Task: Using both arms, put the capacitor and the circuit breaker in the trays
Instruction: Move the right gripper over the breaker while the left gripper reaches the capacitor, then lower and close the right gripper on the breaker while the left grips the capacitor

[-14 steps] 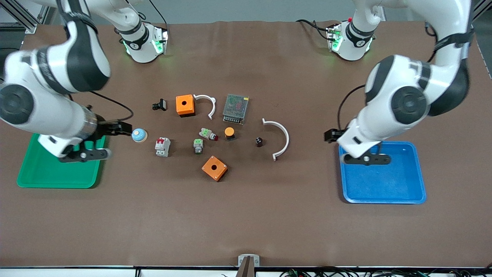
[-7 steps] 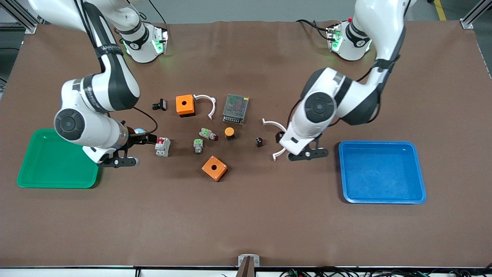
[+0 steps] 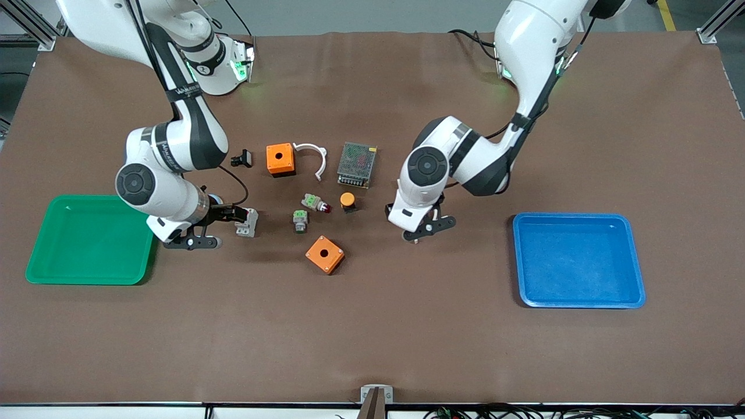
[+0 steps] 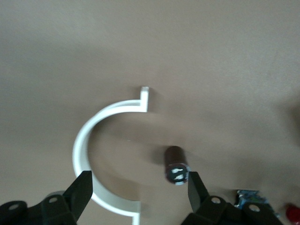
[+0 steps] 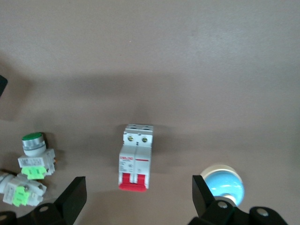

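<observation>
The circuit breaker [image 5: 136, 157], a white-grey block with red levers, lies flat on the brown table [image 3: 372, 326] beside the green tray. My right gripper [image 5: 138, 187] hangs open just above it, a finger to either side of its red end and neither touching; the block also shows from the front [image 3: 247, 222]. The capacitor [image 4: 176, 164], a small black cylinder with a shiny top, stands inside a curved white bracket [image 4: 84, 150]. My left gripper [image 4: 138, 180] is open over both, one fingertip [image 4: 193, 183] close beside the capacitor. From the front, the left arm hides the capacitor.
A green tray [image 3: 35, 273] sits at the right arm's end and a blue tray [image 3: 521, 262] at the left arm's end. Between the arms lie two orange boxes [image 3: 280, 159] [image 3: 325, 254], a mesh-topped unit [image 3: 357, 164], an orange-capped button [image 3: 347, 201], green-topped parts [image 3: 300, 220] and a blue dome [image 5: 225, 183].
Both arms have swung in from over their trays toward the table's middle. The right gripper now hangs at the circuit breaker and the left gripper over the capacitor and bracket.
</observation>
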Robot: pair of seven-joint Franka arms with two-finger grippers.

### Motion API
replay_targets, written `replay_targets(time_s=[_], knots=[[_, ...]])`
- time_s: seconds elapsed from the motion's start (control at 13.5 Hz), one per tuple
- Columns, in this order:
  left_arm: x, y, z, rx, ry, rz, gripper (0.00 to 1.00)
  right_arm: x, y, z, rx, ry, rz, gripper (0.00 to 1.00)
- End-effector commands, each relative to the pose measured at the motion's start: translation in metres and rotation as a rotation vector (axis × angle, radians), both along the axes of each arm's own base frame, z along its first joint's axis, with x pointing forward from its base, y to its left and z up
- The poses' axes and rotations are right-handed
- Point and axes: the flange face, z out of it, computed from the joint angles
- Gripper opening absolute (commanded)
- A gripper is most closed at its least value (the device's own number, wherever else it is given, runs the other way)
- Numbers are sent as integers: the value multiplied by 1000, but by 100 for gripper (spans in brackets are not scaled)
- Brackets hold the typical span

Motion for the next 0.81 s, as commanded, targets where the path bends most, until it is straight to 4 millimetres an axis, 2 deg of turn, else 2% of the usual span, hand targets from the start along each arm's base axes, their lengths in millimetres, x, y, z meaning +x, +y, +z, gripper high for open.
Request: replay_targets(time_s=[0.0,0.22,0.37,0.52,0.74], knots=[[-7,-16,-21,-14,-22,42,83,-15,25,-18,2,-20,-33,99],[-8,-20,-39,-22,-24,48,79,-13,17,-37,-10,-5,-25,99],[-9,-20,-49,-22,-18,50,70,-10,4,-41,-11,1,-18,100],[-13,-24,-54,-27,-19,45,68,-9,-5,-49,-10,11,-3,99],[-14,-27,-58,-32,-21,43,66,-11,-2,-59,-13,17,-3,99]])
